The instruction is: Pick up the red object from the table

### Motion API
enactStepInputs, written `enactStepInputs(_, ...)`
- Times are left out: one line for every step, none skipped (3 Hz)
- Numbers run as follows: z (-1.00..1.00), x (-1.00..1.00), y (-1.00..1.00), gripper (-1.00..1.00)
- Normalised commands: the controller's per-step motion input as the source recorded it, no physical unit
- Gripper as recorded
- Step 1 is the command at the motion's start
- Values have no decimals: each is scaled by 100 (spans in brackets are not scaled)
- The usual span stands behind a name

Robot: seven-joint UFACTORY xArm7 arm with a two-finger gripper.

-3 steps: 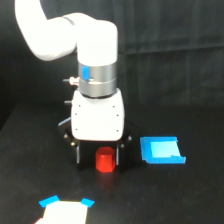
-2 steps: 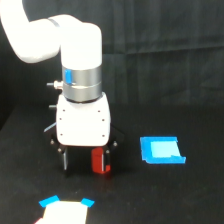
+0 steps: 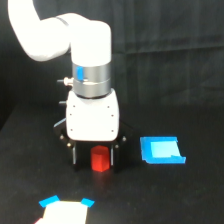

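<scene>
Jaws stood apart, one dark finger (image 3: 75,156) on each side of the red object (image 3: 100,159), with a clear gap between the block and the finger at nine o'clock and a smaller gap at three o'clock; nothing was clamped yet. That gripper (image 3: 94,159) hung from the white arm (image 3: 91,55), whose boxy wrist covered the finger roots, so how deep the tips reached past the block could not be told.

The red object sat upright on the table (image 3: 190,200), a little toward three o'clock of the midpoint between the fingers. A blue tray (image 3: 161,150) lay well apart at three o'clock from it, and a white piece with blue corners (image 3: 65,210) lay near the frame's lower edge, at about seven o'clock.

In my judgement, the step in hand was the closing itself. It would have gone best with the gripper nudged slightly toward three o'clock first, so both fingers met the block together instead of one pushing it sideways over the cloth. Tips should have been low, near the table, gripping the flat sides, then closing slowly and lifting straight up.
</scene>
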Motion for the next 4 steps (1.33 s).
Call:
enactStepInputs(-1, 13, 4, -97)
enactStepInputs(-18, 46, 38, -100)
enactStepInputs(-43, 57, 9, -64)
enactStepInputs(-38, 100, 77, 93)
